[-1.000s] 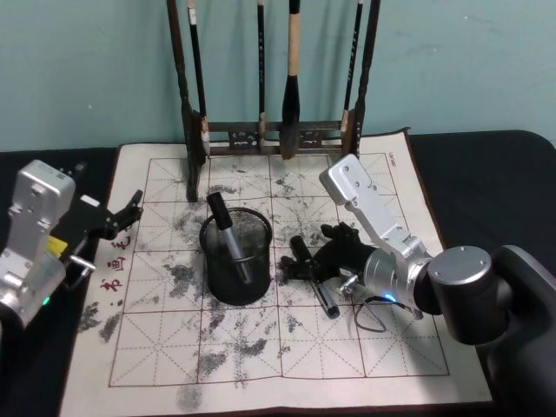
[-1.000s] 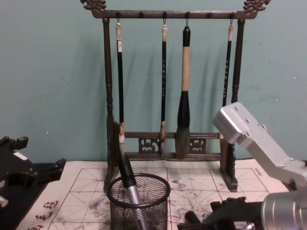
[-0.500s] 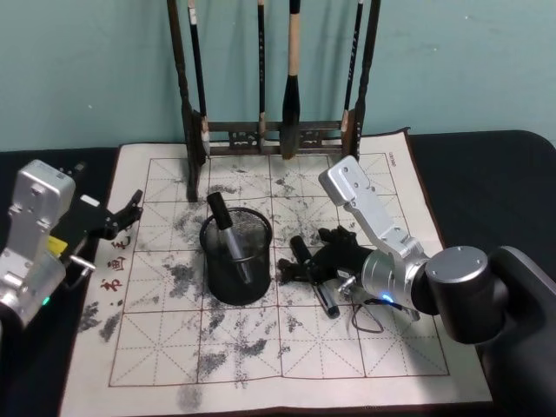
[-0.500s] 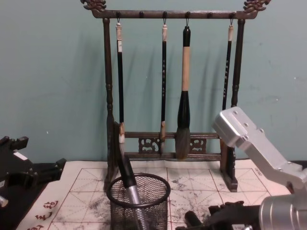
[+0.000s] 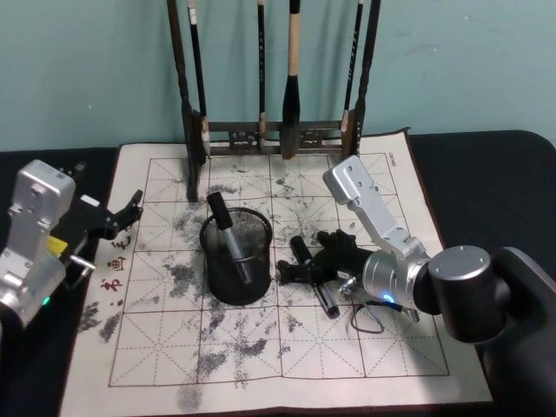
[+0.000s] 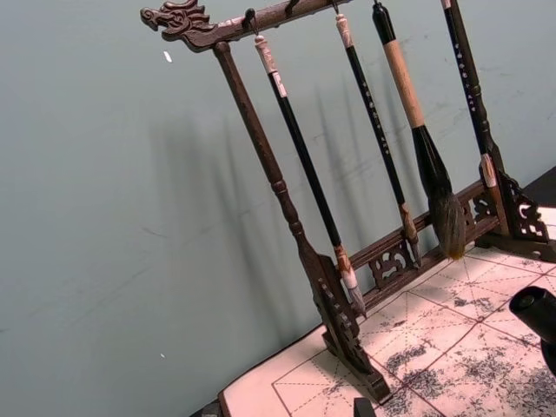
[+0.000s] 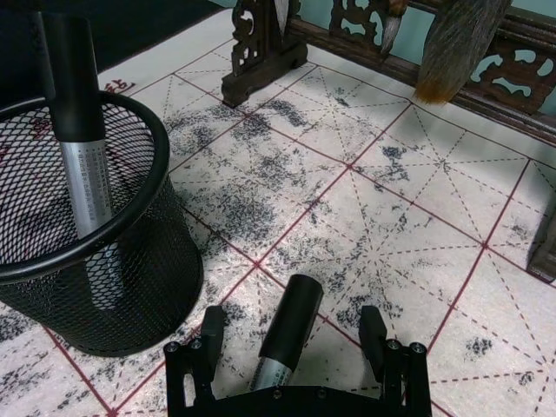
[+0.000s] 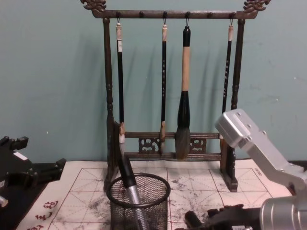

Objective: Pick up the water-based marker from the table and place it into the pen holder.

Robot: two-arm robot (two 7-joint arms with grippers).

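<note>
A water-based marker [image 5: 314, 280] with a black cap and silver barrel lies on the stained mat [image 5: 261, 365], just right of the pen holder [image 5: 236, 282]. The holder is a black mesh cup, and another marker [image 5: 228, 234] stands tilted inside it. My right gripper [image 5: 311, 269] is low over the mat and open. In the right wrist view the lying marker [image 7: 294, 311] sits between the two fingers of the right gripper [image 7: 291, 330] with a gap on each side, and the pen holder [image 7: 130, 295] is close beside it. My left gripper [image 5: 122, 215] hovers open at the mat's left edge.
A tall dark wooden brush rack [image 5: 269, 135] with several hanging brushes stands at the back of the mat, behind the holder. In the chest view the brush rack [image 8: 168, 143] rises behind the pen holder [image 8: 139, 203]. The black table [image 5: 486, 174] shows bare right of the mat.
My right arm's silver link has shifted slightly right and down. The right gripper stays open astride the lying marker. The left arm has not moved.
</note>
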